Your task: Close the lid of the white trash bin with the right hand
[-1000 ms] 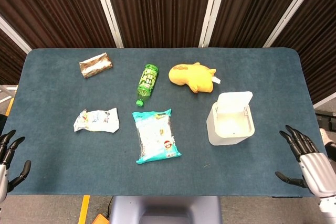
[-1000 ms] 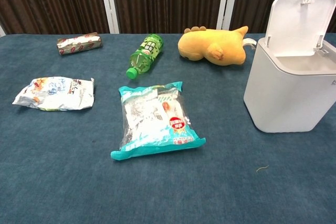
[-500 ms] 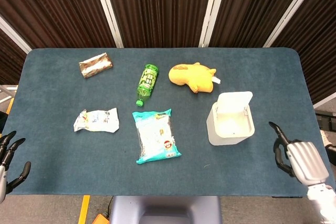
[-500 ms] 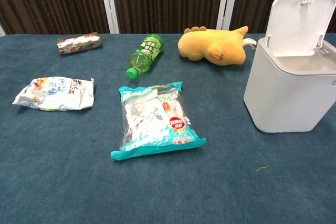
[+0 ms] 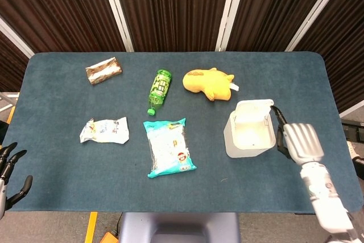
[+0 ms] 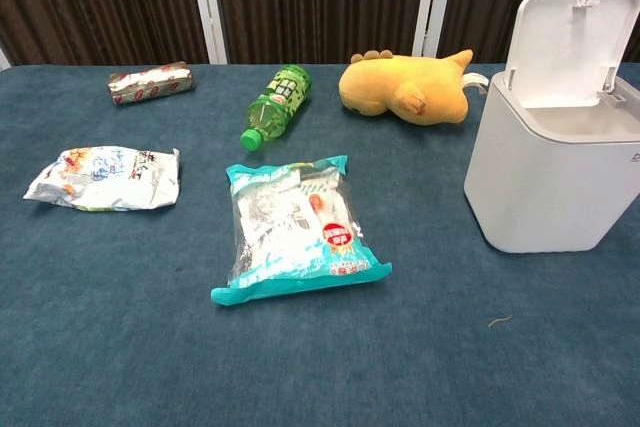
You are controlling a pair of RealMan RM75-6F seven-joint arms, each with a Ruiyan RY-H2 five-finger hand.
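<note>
The white trash bin stands on the right half of the table. Its lid is raised upright at the back and the inside shows empty. My right hand hovers just right of the bin, fingers apart and pointing toward the lid's right edge, holding nothing; the chest view does not show it. My left hand sits at the bottom left table corner, fingers spread and empty.
A yellow plush toy lies behind the bin. Further left are a green bottle, a teal snack bag, a white wrapper and a brown packet. Dark curtains hang behind the blue table.
My right hand has moved from the table's front right corner left and forward to the bin's right side. The lid stays up. The left hand has barely moved.
</note>
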